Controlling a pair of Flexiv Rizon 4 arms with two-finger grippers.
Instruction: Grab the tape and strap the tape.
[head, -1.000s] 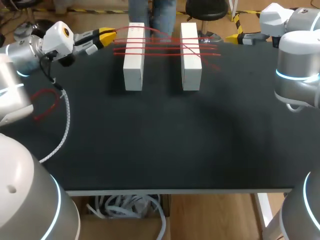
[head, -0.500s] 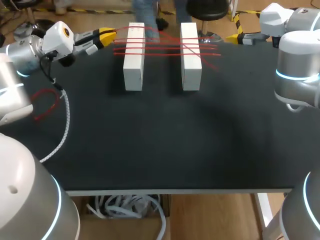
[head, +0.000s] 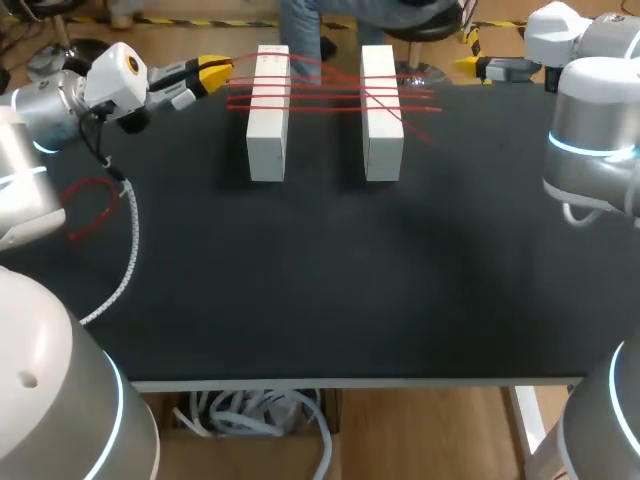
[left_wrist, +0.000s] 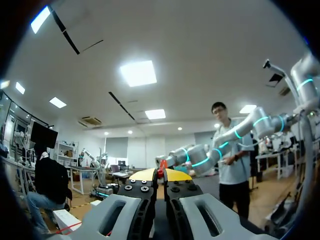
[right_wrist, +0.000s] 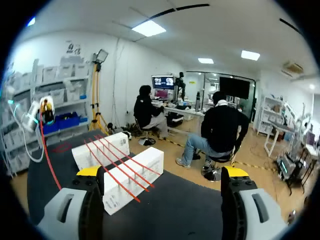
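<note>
Tape (head: 330, 96) in the head view: several red strands laid across the tops of two white blocks (head: 268, 120), which stand side by side, apart, on the far part of the black surface (head: 320, 270). One strand crosses the others at a slant over the right-hand block. Our left gripper (head: 216, 71) sits just beside the left-hand block, at the strands' end, tips together. Our right gripper (head: 470, 66) is at the far right edge of the surface, well apart from the blocks.

Left wrist view: left gripper (left_wrist: 161, 175) closed, yellow tips pressed together, with a bit of red tape (left_wrist: 160, 169) pinched between them.

Right wrist view: right gripper (right_wrist: 162, 172) open, fingers wide apart, and we see nothing held between them. Both white blocks (right_wrist: 132, 177) lie ahead of it, nearer its left finger, with the tape (right_wrist: 118, 163) strands running across both. One strand leads off to the left gripper (right_wrist: 46, 109) beyond the blocks.
</note>
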